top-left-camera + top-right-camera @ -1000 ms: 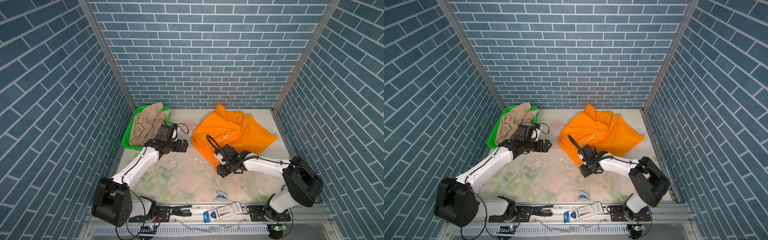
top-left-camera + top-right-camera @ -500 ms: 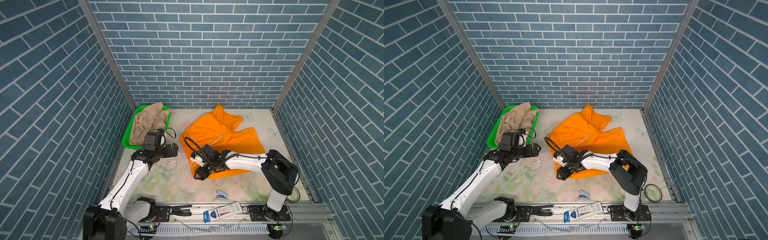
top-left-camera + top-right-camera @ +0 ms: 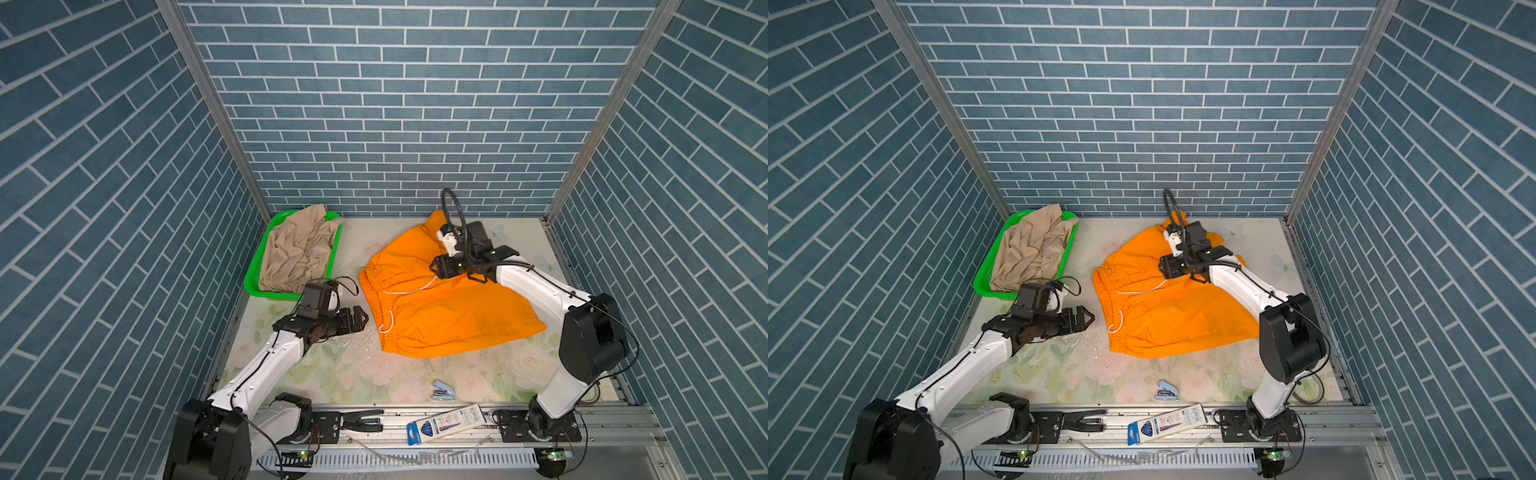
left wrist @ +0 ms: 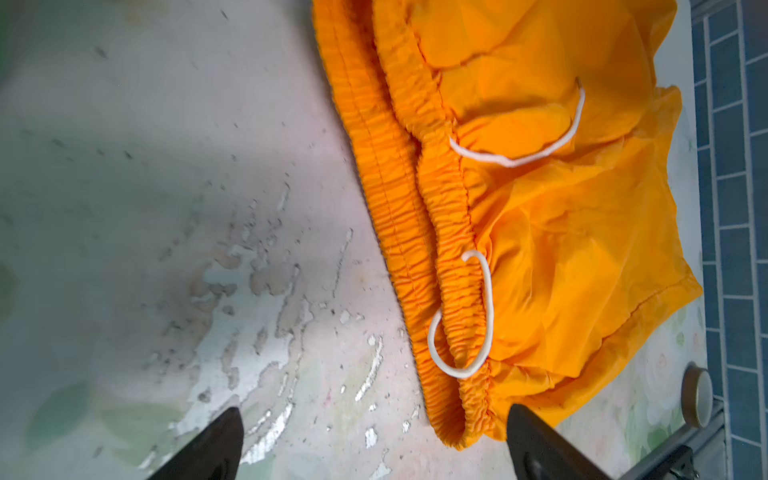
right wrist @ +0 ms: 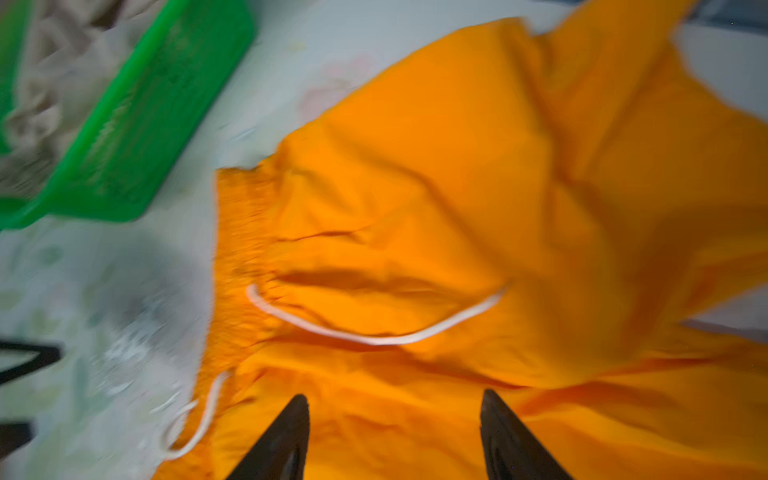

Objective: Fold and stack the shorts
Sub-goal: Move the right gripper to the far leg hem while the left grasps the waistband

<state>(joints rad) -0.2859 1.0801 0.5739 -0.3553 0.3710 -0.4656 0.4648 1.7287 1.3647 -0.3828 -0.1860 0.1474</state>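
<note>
Top views, orange shorts: bright orange cloth shorts (image 3: 440, 307) with a gathered elastic waistband and a white drawstring (image 3: 409, 289) lie spread on the floral-printed worktop (image 3: 374, 374), right of centre, waistband toward the left.
Top views, beige shorts: crumpled beige cloth shorts (image 3: 299, 253) sit in the green perforated plastic basket (image 3: 259, 266) at the rear left corner, with cloth spilling over its back rim.
Top views, left gripper: left gripper (image 3: 360, 320) hangs low over the bare worktop just left of the orange waistband, jaws spread wide, holding nothing.
Top views, right gripper: right gripper (image 3: 1165, 266) sits above the rear part of the orange shorts, pointing toward the waistband; the jaws are hidden beneath the wrist here.
Top views, front edge: a small blue stapler (image 3: 442, 390) lies on the worktop in front of the shorts, and a flat blue-and-white package (image 3: 451, 419) rests on the metal rail.
Left wrist view: both dark fingertips (image 4: 216, 444) stand far apart over scuffed worktop, one beside the corner of the waistband; the drawstring (image 4: 482, 316) loops over the elastic.
Right wrist view: blurred picture; two dark fingertips (image 5: 282, 440) stand apart above the orange cloth (image 5: 457, 187), nothing between them; basket (image 5: 137, 137) off to one side.
</note>
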